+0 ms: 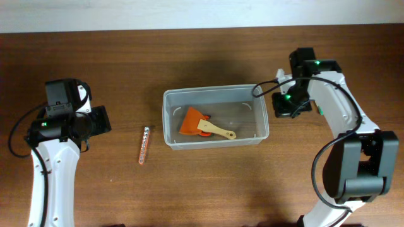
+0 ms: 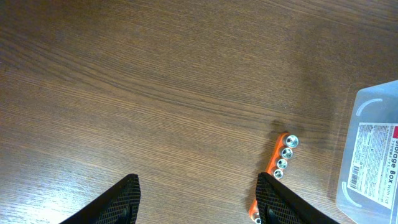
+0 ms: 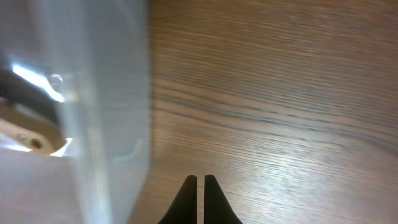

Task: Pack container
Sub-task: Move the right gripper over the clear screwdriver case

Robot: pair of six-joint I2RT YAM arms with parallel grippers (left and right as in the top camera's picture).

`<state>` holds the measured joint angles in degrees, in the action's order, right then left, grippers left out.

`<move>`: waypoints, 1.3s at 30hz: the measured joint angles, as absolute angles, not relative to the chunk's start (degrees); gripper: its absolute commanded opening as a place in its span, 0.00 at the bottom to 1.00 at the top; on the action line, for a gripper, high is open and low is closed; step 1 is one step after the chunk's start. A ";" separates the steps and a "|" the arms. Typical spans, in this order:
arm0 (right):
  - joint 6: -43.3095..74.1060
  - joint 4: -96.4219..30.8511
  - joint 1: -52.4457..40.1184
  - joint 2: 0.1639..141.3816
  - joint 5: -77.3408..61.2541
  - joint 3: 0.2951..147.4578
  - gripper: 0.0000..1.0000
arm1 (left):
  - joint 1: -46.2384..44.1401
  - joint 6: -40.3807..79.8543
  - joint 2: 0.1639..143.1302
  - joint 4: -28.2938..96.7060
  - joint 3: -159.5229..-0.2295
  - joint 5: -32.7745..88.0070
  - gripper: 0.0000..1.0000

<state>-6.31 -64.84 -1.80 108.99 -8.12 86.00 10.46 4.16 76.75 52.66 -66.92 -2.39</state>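
The container (image 1: 214, 93), a clear rectangular tub, sits mid-table with an orange spatula with a wooden handle (image 1: 202, 125) inside. An orange socket rail with several silver sockets (image 1: 144, 145) lies on the table left of the tub. My left gripper (image 1: 101, 120) is open and empty, left of the rail; in the left wrist view (image 2: 196, 186) the rail (image 2: 281, 155) sits by the right finger and the tub's corner (image 2: 373, 155) is at right. My right gripper (image 1: 284, 106) is shut and empty just right of the tub; the right wrist view (image 3: 200, 180) shows the tub wall (image 3: 106, 112) at left.
The wooden table (image 1: 214, 189) extends all round the tub. A pale wall edge (image 1: 189, 12) runs along the far side. The right arm's base (image 1: 356, 170) stands at the right front.
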 measured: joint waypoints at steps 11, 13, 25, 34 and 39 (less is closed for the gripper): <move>-6.79 -63.94 -7.01 108.99 -9.13 86.00 0.04 | 10.46 4.16 76.75 52.64 -66.92 -2.39 0.62; -6.92 -64.03 -7.01 108.99 -9.21 86.00 0.04 | 10.46 4.14 76.75 52.66 -66.92 -2.39 0.62; -9.96 -64.16 -7.01 108.99 -14.50 86.00 0.04 | 10.46 4.16 76.75 52.66 -66.92 -2.39 0.61; -7.03 -64.29 -5.98 108.99 -10.09 87.20 0.17 | 10.46 4.16 76.75 52.64 -66.92 -2.39 0.62; -3.40 -71.59 -0.86 109.08 -3.86 99.44 0.99 | 10.46 4.16 76.75 52.64 -66.89 -2.39 0.62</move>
